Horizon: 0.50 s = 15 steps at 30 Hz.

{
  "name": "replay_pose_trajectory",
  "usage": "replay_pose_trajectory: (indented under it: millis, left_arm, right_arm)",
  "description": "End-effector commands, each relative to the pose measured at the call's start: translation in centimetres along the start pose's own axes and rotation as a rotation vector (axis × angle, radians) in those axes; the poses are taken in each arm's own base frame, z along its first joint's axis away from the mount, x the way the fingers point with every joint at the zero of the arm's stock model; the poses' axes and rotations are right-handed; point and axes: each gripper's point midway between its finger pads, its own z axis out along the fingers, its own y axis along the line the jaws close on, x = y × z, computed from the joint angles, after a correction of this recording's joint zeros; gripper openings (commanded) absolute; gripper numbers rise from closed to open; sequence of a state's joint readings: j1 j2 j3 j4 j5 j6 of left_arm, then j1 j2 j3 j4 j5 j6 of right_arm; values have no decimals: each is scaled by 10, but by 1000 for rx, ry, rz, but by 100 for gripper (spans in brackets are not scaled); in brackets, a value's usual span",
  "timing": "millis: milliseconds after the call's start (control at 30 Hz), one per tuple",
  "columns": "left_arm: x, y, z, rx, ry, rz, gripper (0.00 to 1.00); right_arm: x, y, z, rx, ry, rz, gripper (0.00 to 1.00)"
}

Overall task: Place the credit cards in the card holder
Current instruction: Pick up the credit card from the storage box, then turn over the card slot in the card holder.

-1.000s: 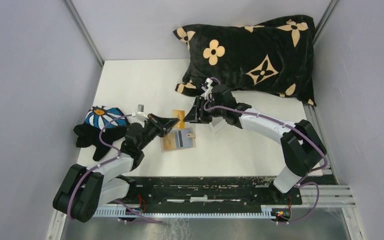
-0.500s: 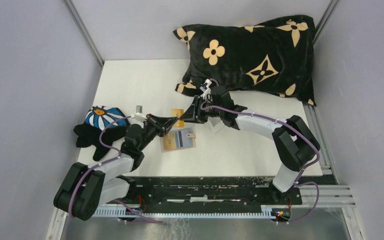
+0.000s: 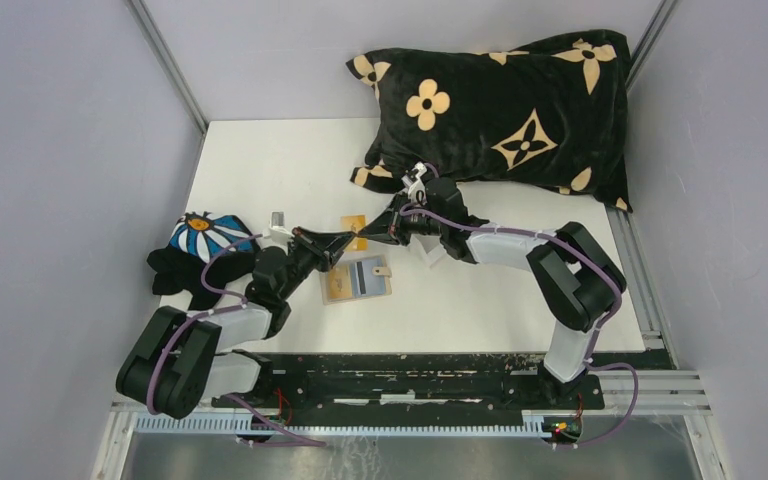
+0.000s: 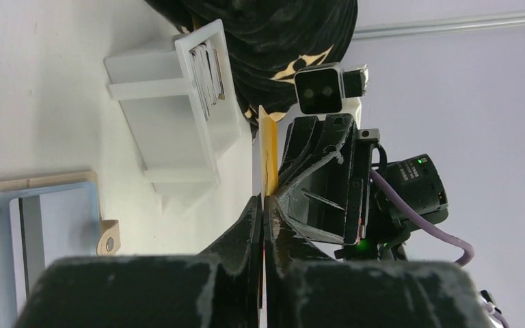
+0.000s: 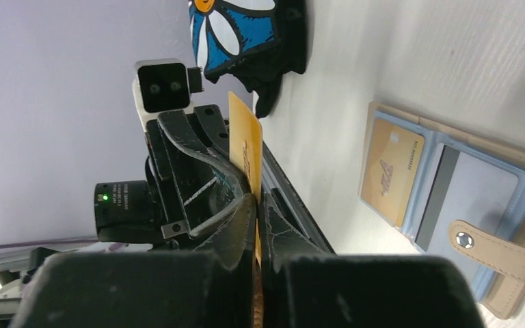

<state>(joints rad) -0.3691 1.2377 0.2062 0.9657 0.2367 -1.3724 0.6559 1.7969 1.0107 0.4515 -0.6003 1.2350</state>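
A yellow credit card [image 3: 354, 231] hangs on edge above the table between both grippers. My left gripper [image 3: 338, 242] is shut on its near end; in the left wrist view the card's edge [image 4: 268, 154] rises out of the closed jaws. My right gripper [image 3: 374, 231] is shut on the far end, and the card face [image 5: 245, 147] stands between its jaws in the right wrist view. The tan card holder [image 3: 381, 271] lies open just below them, its snap tab [image 5: 492, 249] loose. A yellowish card [image 5: 389, 167] and a grey card [image 5: 472, 198] sit in its blue sleeves.
A clear plastic box [image 3: 432, 250] with several cards on edge [image 4: 208, 65] stands under the right forearm. A black flower-print pillow [image 3: 500, 110] fills the back right. A black glove with a blue daisy [image 3: 200, 250] lies at the left edge.
My right gripper has reached left to the yellow card and closed on it. The left gripper has kept its hold and barely moved.
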Motion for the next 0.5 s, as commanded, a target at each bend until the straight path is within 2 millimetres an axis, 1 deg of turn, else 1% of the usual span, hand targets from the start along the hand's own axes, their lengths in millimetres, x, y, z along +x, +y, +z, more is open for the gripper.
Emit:
replay_pose_trajectory:
  millis: [0, 67, 233, 300, 400, 433, 467]
  left_arm:
    - [7, -23, 3, 91, 41, -36, 8]
    - [7, -18, 2, 76, 42, -37, 23]
    - [6, -2, -1, -7, 26, 8, 53]
    - [2, 5, -5, -49, 1, 31, 59]
    - [-7, 14, -13, -113, -46, 68, 62]
    - [-11, 18, -15, -138, -63, 86, 62]
    - [-14, 19, -19, -160, -80, 108, 62]
  right_arm:
    - [5, 40, 4, -181, 36, 6, 1]
    - [5, 42, 5, -193, 39, 16, 1]
    - [5, 44, 5, -188, 41, 1, 1]
    - [5, 42, 4, -167, 39, -12, 1]
    - [6, 36, 2, -106, 40, -56, 1]
    - [6, 30, 1, -66, 42, -74, 1]
    - [8, 19, -1, -1, 56, -101, 1]
